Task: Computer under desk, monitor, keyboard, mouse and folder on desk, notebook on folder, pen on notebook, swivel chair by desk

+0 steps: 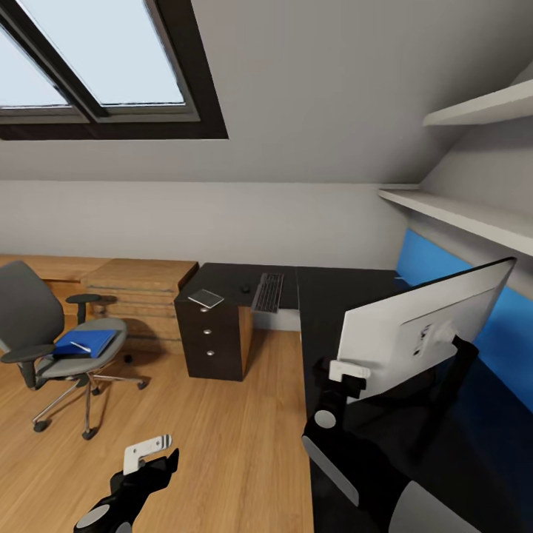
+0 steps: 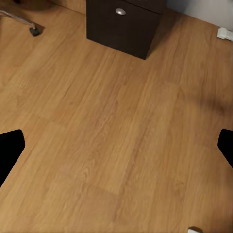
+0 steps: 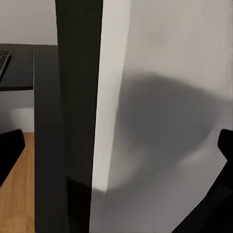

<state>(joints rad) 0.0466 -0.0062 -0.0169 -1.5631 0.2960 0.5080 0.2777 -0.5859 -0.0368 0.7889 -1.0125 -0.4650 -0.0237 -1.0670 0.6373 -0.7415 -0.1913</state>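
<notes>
The monitor [image 1: 414, 329] stands on the black desk [image 1: 326, 296], its pale back towards me. My right gripper [image 1: 363, 381] is open at its near edge, and that edge [image 3: 145, 121] lies between the spread fingertips [image 3: 9, 150]. The keyboard [image 1: 268, 292], the mouse [image 1: 245, 288] and the grey notebook [image 1: 206, 298] lie on the desk's far wing. The blue folder [image 1: 92, 342] rests on the swivel chair [image 1: 29, 311] with the white pen [image 1: 80, 346] on it. My left gripper [image 1: 159, 463] hangs open over the wood floor [image 2: 116, 126]. The computer is out of view.
A dark drawer unit [image 1: 211, 340] carries the desk's far end. A light wooden chest [image 1: 141, 285] stands behind the chair. Shelves [image 1: 474, 215] and a blue wall panel [image 1: 437, 270] line the right wall. Open floor [image 1: 222, 429] lies between chair and desk.
</notes>
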